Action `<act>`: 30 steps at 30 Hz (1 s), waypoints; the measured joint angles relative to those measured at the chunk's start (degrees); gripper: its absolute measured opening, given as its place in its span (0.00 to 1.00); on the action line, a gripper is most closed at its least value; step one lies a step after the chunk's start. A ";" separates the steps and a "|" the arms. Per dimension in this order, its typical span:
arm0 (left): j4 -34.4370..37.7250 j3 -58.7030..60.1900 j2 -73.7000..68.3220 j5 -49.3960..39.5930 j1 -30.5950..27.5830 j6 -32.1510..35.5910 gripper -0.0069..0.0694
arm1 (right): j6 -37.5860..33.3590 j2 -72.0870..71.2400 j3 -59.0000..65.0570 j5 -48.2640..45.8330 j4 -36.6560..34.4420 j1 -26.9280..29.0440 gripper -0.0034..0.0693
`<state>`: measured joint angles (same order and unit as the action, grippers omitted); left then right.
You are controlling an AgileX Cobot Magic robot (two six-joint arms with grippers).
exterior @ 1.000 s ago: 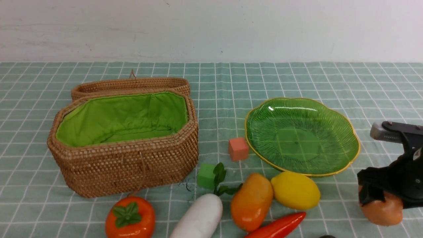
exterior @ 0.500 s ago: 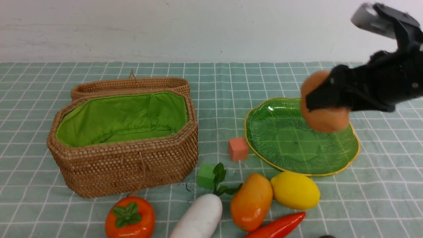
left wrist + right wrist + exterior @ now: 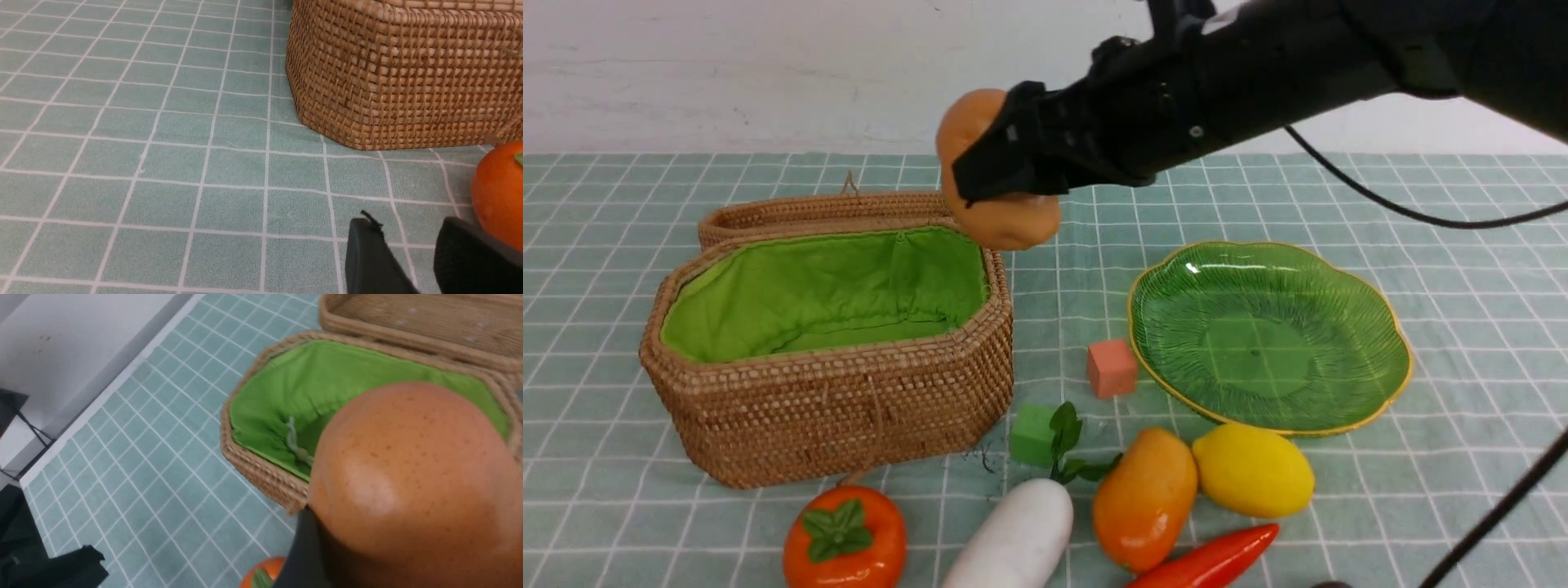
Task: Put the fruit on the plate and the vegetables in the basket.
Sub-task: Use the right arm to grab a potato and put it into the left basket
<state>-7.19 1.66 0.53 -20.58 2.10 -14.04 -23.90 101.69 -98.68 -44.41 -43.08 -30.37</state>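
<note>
The right claw (image 3: pixel 1001 175) is clamped on the potato (image 3: pixel 1013 222), one black finger across its front. It holds the potato in the air, higher than the rim, where the front view sets it against the basket's far right corner. The basket (image 3: pixel 849 408) stands on the left of the checked cloth (image 3: pixel 1462 269) with its lid (image 3: pixel 849 208) laid open behind it. Its green lining (image 3: pixel 825 294) lies bare to view, and in the right wrist view the potato (image 3: pixel 408 477) hangs before one end of that opening. The right arm (image 3: pixel 1258 73) reaches in from the upper right, passing high over the plate (image 3: pixel 1258 343), which sits well apart from the basket on the right. In the strip of cloth between them lies a pink cube (image 3: pixel 1112 367), just beside the plate's left rim. A green cube (image 3: pixel 1032 433) sits near the basket's near right corner. Along the near edge lie the persimmon (image 3: pixel 845 535), radish (image 3: pixel 1017 539), mango (image 3: pixel 1145 498), lemon (image 3: pixel 1252 469) and chili (image 3: pixel 1209 559). The lemon is just beside both the plate's near rim and the mango. A black cable (image 3: pixel 1494 514) crosses the near right corner. The left claw (image 3: pixel 404 232) is low over the cloth near the basket's side wall, jaws apart with nothing between them, the persimmon (image 3: pixel 498 192) just beside one finger. A broad stretch of cloth lies to the basket's left.
</note>
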 joint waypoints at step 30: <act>0.00 0.00 0.00 0.00 0.00 0.00 0.40 | -7.82 14.96 -7.86 8.38 -1.17 -4.03 0.82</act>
<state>-7.19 1.66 0.53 -20.58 2.10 -14.04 -31.72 116.65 -106.54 -36.02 -44.25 -34.40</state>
